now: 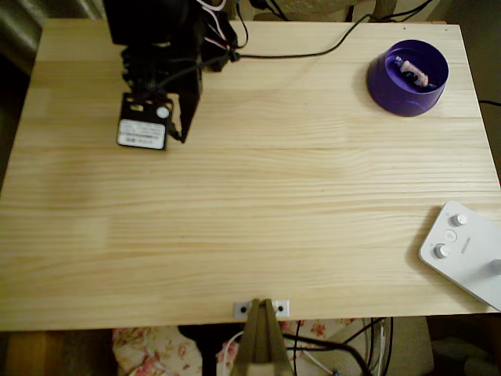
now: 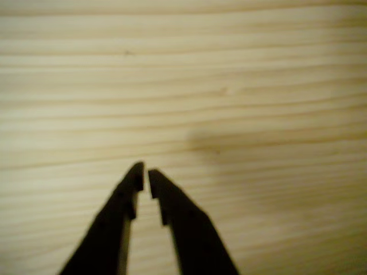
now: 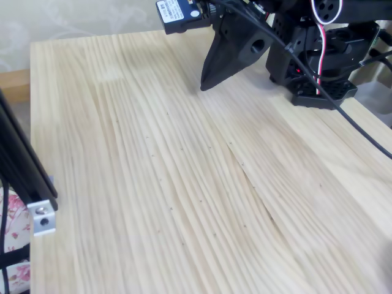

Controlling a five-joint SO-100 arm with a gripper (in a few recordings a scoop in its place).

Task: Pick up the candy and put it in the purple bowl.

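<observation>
A pale pine bench (image 1: 258, 196) with long straight grain lines spans the overhead view under warm, yellowish light. A small metal bracket (image 1: 261, 309) is fixed at the middle of its near edge, with floral-patterned fabric (image 1: 156, 352) and dark cables (image 1: 337, 345) below it. In the fixed view, a pale wall with a faint leafy pattern (image 3: 73, 18) stands behind the bench, and a black frame bar (image 3: 21, 159) with a metal corner piece crosses the left edge.

One candy (image 1: 412, 71), one purple bowl (image 1: 389, 88), one white device with knobs (image 1: 467, 252), one end effector (image 2: 144, 173), one table (image 1: 250, 204).
</observation>
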